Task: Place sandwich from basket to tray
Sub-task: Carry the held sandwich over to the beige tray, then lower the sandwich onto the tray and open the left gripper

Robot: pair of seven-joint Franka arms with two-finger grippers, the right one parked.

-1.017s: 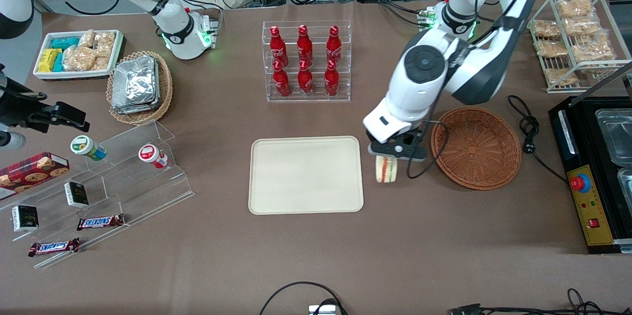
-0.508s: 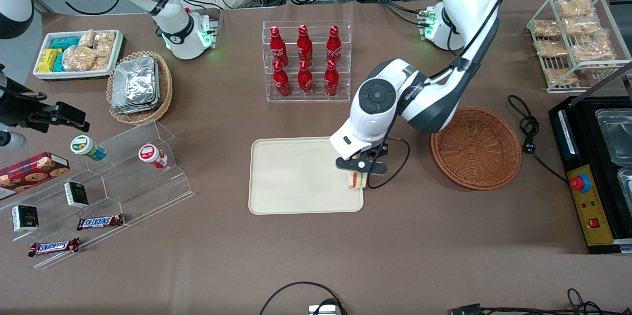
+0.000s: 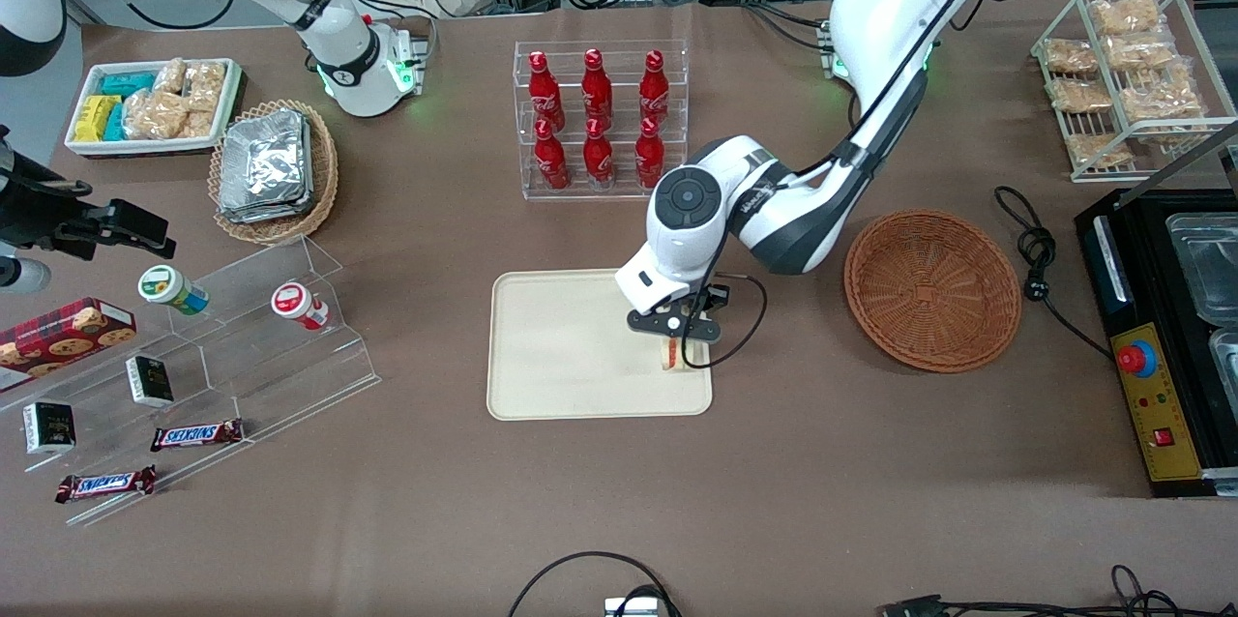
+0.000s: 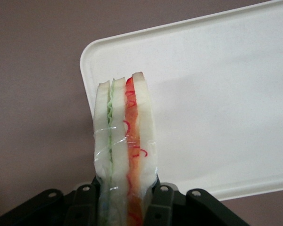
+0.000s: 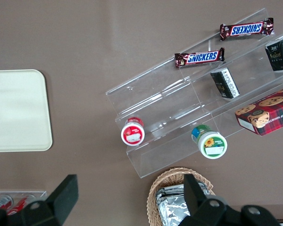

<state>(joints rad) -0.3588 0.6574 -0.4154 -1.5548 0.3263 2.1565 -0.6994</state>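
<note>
Over tray (image 3: 571, 346), gripper (image 3: 673, 338) carried sandwich (image 3: 669, 354) farther inward.

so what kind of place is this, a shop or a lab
Probably a robot lab staged as a snack shop: cola bottles in a clear rack, cable clutter at the table's edge, and the gripper holding a sandwich over the tray.

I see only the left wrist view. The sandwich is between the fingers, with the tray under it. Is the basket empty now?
Observer: Yes. In the front view the basket holds nothing.
Operator: Where is the gripper over the tray?
Observer: The gripper, shut on the sandwich, is above the tray at its end nearest the basket.
Operator: What stands close to the tray?
Observer: A clear rack of red bottles stands farther from the front camera than the tray.
</note>
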